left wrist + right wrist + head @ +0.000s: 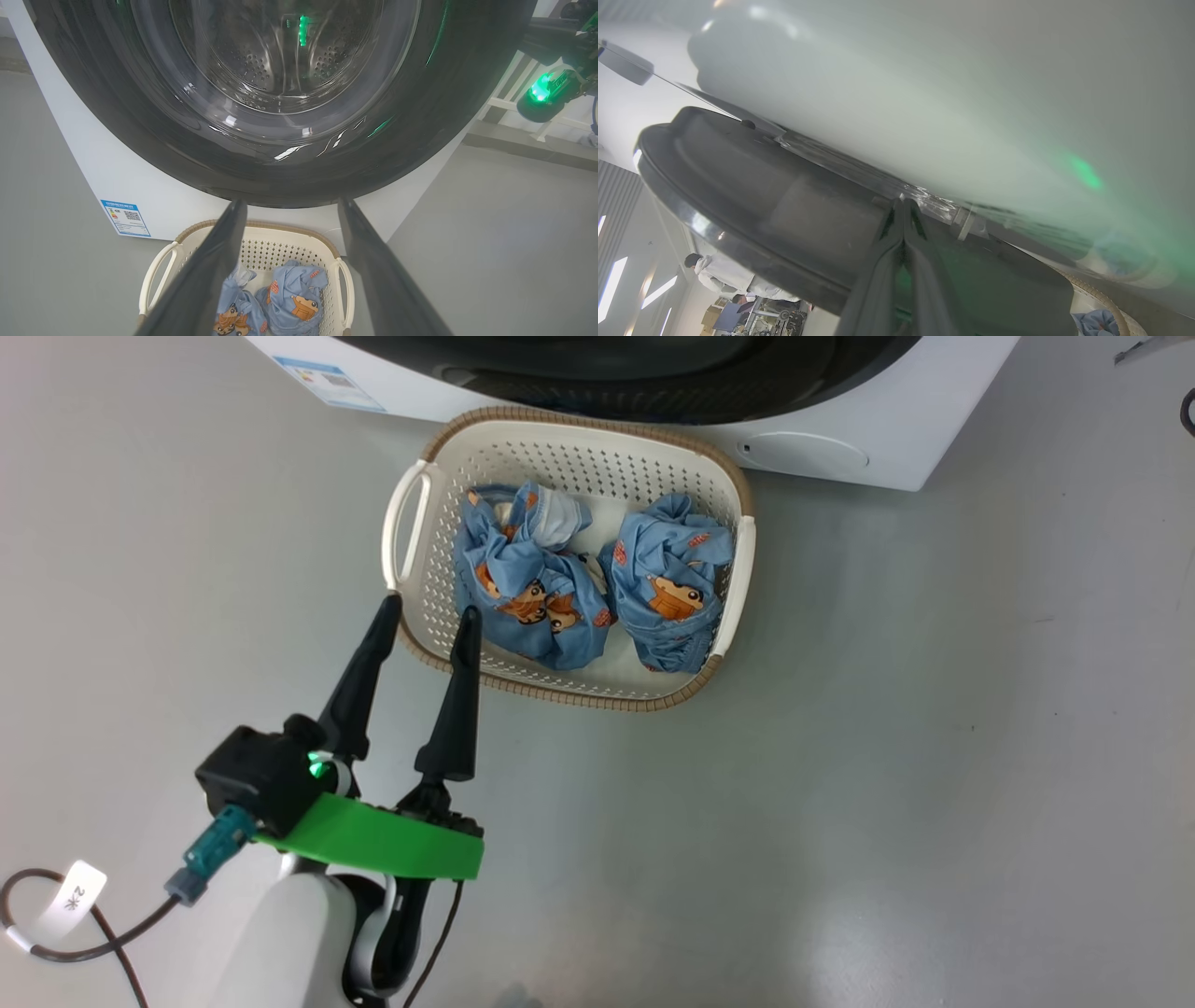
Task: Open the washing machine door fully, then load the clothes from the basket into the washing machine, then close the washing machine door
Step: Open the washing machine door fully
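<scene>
The basket (pixel 579 467) sits just before the washing machine (pixel 887 420), both clothes (pixel 527 583) bundles side by side inside; the left gripper (pixel 430 609) hovers wide apart and empty over its near-left rim; the right gripper (pixel 903 210), fingers pressed together on nothing, seems to touch the edge of the washing machine door (pixel 738 186)

Soft, even overhead light keeps the head view sharp, with a pale sheen on the floor (pixel 840 859) and faint shadows around the basket (pixel 579 467). The left wrist view bows at its edges; the glossy black door (pixel 117 116) carries white glare streaks and green glints, a green lamp (pixel 539 91) flares at upper right, and the left end effector (pixel 292 201) looms soft and dark. The right wrist view is hazy: the white washing machine (pixel 971 93) blurs into a bright wash with a green smear, and the right end effector (pixel 903 203) is out of focus.
</scene>
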Available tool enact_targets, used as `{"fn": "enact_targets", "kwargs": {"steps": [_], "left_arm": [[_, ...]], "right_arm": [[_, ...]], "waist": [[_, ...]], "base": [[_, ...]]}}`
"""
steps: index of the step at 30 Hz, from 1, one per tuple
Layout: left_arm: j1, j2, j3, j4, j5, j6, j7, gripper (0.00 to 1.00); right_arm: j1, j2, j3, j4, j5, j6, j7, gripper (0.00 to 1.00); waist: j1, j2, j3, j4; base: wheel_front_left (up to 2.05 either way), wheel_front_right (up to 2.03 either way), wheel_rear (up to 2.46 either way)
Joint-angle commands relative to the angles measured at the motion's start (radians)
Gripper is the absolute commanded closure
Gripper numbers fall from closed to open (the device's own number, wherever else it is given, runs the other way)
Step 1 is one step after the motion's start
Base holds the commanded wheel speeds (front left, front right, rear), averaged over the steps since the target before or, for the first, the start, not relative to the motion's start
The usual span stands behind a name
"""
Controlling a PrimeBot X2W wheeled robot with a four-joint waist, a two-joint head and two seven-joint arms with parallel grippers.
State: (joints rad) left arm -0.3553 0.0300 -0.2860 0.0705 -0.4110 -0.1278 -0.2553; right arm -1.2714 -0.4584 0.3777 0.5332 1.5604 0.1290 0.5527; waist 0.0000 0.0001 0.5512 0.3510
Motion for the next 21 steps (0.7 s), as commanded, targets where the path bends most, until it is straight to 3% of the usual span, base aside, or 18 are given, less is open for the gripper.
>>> {"fn": "enact_targets", "kwargs": {"steps": [1,21], "left_arm": [[-0.015,0.020,0.026,-0.026,-0.010,0.002,-0.006,0.00],[0.047,0.020,0.031,0.007,0.026,0.001,-0.006,0.00]], "right_arm": [[-0.001,0.026,0.011,-0.033,-0.002,0.002,0.000,1.00],[0.220,0.052,0.083,-0.147,0.014,0.002,0.010,1.00]], "waist": [[0.0000,-0.0001,-0.003,0.000],[0.0000,-0.0001,-0.149,-0.028]], "base": [[0.00,0.00,0.00],[0.00,0.00,0.00]]}}
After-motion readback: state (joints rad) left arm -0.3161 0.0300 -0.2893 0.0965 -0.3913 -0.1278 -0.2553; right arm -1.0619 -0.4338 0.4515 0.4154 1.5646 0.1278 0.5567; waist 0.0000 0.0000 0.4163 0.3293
